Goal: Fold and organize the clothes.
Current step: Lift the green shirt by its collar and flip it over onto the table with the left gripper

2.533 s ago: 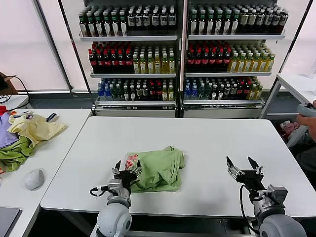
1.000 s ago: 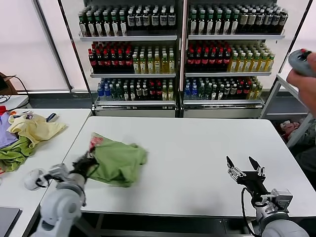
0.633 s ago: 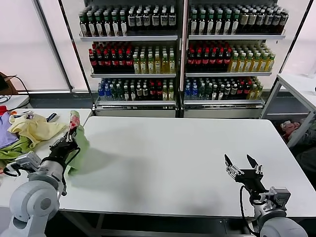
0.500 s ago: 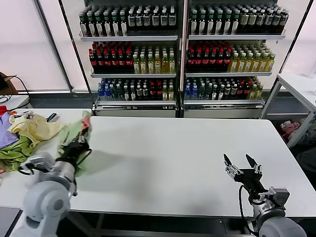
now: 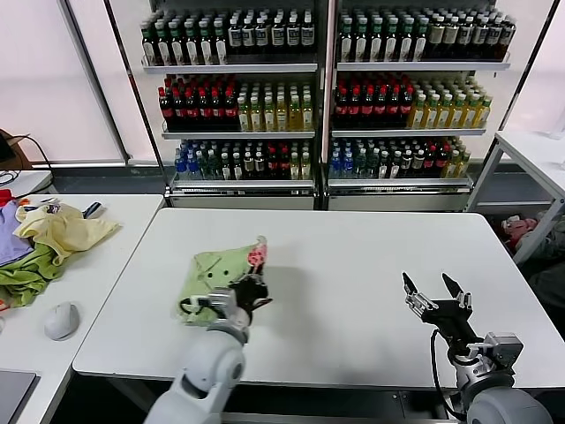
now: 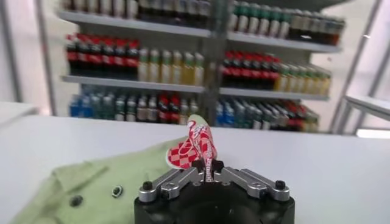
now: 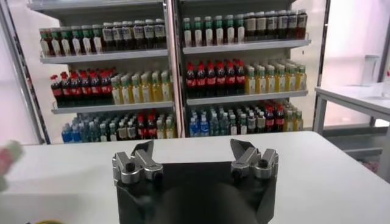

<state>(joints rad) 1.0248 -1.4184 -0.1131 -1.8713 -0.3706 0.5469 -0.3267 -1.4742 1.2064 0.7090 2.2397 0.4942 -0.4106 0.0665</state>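
Your left gripper (image 5: 252,291) has brought the light sage-green cotton T-shirt with the red-and-white print (image 5: 219,271) back onto the white work table (image 5: 353,256). Half a second ago the same gripper was holding the shirt up in the air over the table's left edge, near the side table (image 5: 106,265) with the pale yellow garment (image 5: 62,231). Now the shirt lies spread fairly flat on the left part of the work table, well apart from that pile.

The left gripper is clamped on the printed corner; in the left wrist view the red-and-white fabric (image 6: 200,146) stands up between the closed fingers (image 6: 183,176). That corner is lifted, and the rest of the cloth rests on the table.

Your right gripper (image 5: 439,299) waits near the front right of the table with its fingers spread and nothing between them, as in the earlier pictures.

I think the shirt is not organized yet: it is spread fairly flat, with one corner still held up. That corner probably still needs to be laid down flat.
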